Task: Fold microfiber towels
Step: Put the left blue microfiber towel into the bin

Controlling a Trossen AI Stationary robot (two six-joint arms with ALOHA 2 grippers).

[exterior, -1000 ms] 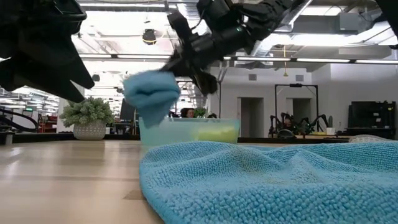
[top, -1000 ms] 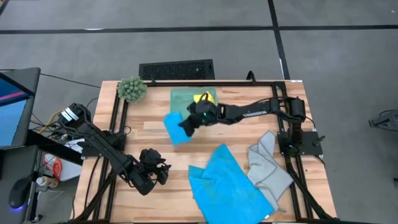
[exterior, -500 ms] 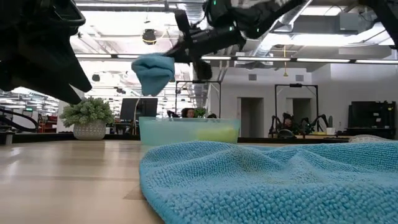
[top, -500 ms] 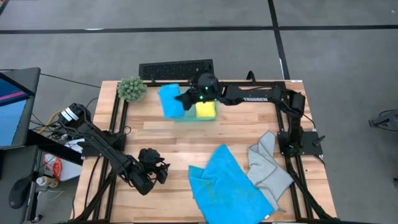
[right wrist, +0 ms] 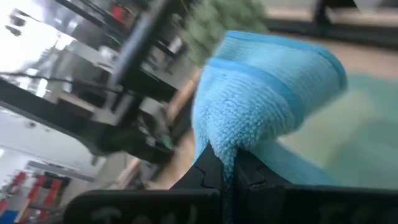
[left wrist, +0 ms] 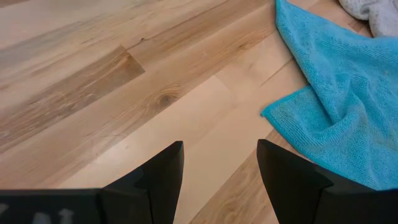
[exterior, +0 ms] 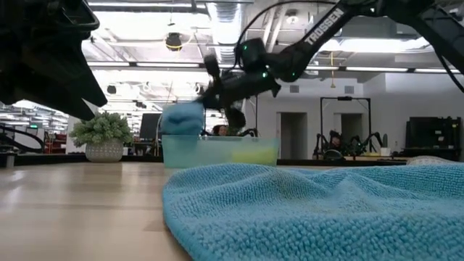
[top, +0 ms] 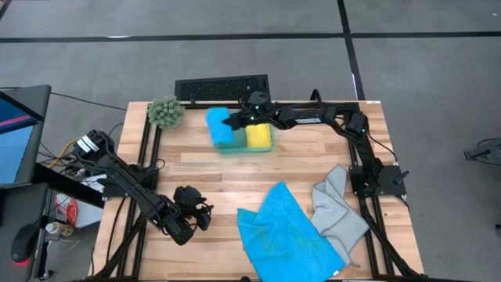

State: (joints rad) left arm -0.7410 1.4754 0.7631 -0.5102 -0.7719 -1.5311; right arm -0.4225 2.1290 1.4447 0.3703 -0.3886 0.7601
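Observation:
My right gripper (top: 235, 121) is shut on a folded bright blue towel (top: 218, 126) over the left end of the teal tray (top: 235, 149) at the table's far side. The towel also shows in the low view (exterior: 183, 119) at the tray's rim (exterior: 217, 152). A folded yellow towel (top: 260, 136) lies in the tray's right half. A second blue towel (top: 290, 233) lies spread out near the front edge, with a crumpled grey towel (top: 338, 207) at its right. My left gripper (top: 200, 215) is open and empty at the front left. My right gripper pinches the folded blue towel between its two fingers (right wrist: 208, 163) at a bunched fold of several layers (right wrist: 225, 144). The fingers come from the table's right, slanting down. The towel hangs at the tray's rim; I cannot tell whether it rests in the tray.
A fuzzy green plant ball (top: 166, 112) stands at the far left corner, close to the tray. A black slatted panel (top: 221, 86) lies beyond the far edge. Bare wood lies between the tray and the spread blue towel (left wrist: 336, 112).
My right gripper has carried the folded blue towel from the table's middle toward the far edge, rising first and then coming down over the tray's left end. The towel has stayed folded in the hold.

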